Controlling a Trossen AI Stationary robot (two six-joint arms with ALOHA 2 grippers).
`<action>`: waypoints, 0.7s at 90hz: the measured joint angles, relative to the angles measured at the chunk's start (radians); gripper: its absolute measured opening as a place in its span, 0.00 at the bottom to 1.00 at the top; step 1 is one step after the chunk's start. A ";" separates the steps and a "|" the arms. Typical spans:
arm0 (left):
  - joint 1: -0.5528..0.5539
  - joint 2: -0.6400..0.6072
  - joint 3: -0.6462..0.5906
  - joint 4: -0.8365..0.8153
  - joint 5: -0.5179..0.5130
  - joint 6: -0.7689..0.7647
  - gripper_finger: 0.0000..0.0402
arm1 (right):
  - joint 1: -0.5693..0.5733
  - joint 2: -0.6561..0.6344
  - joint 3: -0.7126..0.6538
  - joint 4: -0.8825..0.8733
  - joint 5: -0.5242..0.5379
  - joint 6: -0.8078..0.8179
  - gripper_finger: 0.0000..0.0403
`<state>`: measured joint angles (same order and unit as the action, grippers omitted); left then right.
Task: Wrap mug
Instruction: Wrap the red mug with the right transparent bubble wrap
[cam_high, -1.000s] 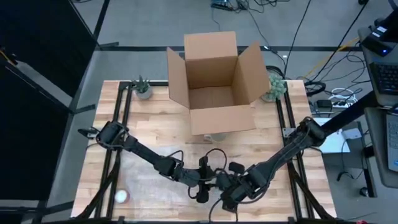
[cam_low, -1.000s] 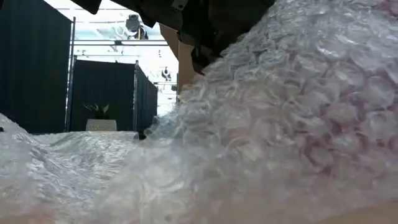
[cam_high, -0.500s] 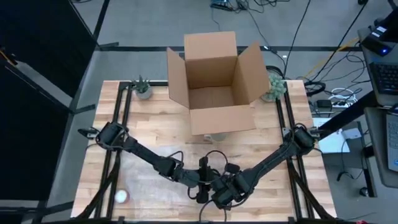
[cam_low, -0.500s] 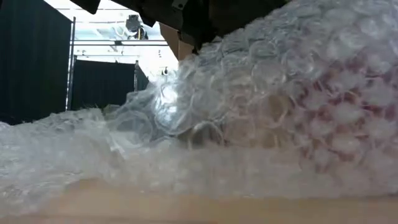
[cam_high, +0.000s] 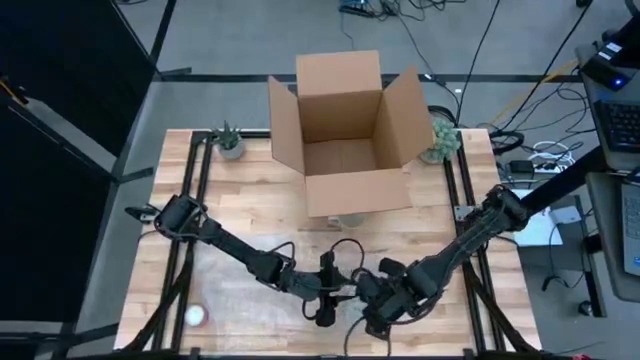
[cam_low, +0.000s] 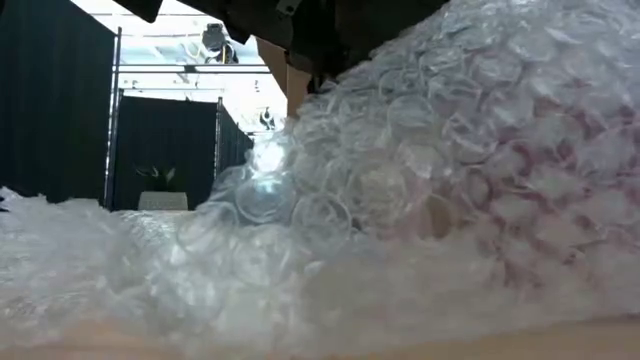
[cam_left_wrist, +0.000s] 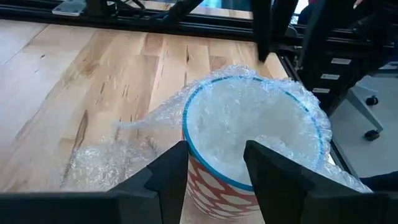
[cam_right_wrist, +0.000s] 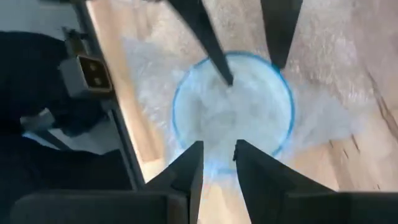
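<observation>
Both arms reach inward and meet low at the table's near edge. Left gripper (cam_high: 335, 297): fingers parted, one to each side of a rim. Right gripper (cam_high: 372, 308): fingers nearly together with a narrow gap.

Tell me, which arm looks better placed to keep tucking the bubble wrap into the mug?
Probably the left: its gripper straddles the mug rim, jaws open over wrap already inside. The right gripper hovers above.
</observation>
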<state>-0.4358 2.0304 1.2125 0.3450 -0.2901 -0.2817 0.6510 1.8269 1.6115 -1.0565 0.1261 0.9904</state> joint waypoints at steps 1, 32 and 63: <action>0.000 0.000 0.000 0.000 0.000 0.000 0.37 | 0.002 0.003 0.000 -0.005 0.000 0.001 0.20; 0.000 0.000 0.000 0.006 0.000 0.000 0.37 | -0.021 0.117 0.001 -0.024 0.050 -0.011 0.20; 0.001 0.002 0.000 0.021 -0.001 0.001 0.37 | -0.047 0.160 0.004 -0.004 -0.022 -0.013 0.25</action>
<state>-0.4351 2.0319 1.2125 0.3665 -0.2909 -0.2810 0.6043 1.9865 1.6154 -1.0606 0.1044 0.9778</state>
